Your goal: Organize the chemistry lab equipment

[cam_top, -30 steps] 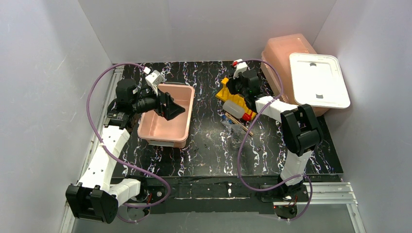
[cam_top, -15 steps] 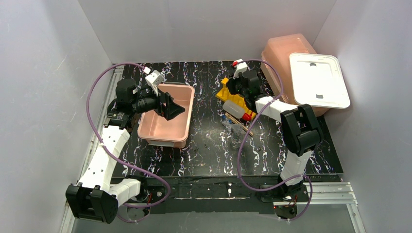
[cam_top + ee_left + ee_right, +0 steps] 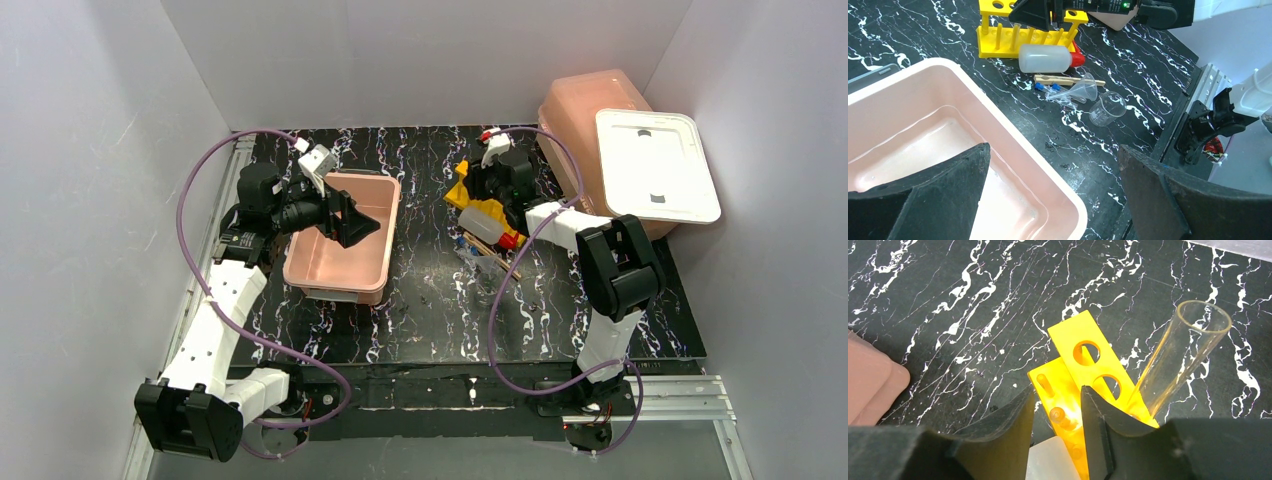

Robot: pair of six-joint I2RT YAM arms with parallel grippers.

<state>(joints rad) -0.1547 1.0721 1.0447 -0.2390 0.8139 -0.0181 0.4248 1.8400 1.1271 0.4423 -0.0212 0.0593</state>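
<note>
while my left gripper [image 3: 352, 224] hangs with its fingers spread wide over the pink tub [image 3: 340, 262] near the left edge of the table [image 3: 420, 300], i am working the yellow rack [image 3: 1087, 356] with the right gripper [image 3: 1057, 407]. its fingers are opening above the rack, toward the far edge and right of centre. a clear tube [image 3: 1188, 347] stands leaning in one of the holes. i judge this to be the step of letting go of the tube put in the rack. next i need to draw the open gripper away without knocking the tube, steering clear of the red-capped bottle [image 3: 1045, 58], funnel [image 3: 1086, 90] and beaker [image 3: 1107, 107] lying just nearer to me. against a second ago, the rack has not visibly moved, and the left arm has not shifted.
</note>
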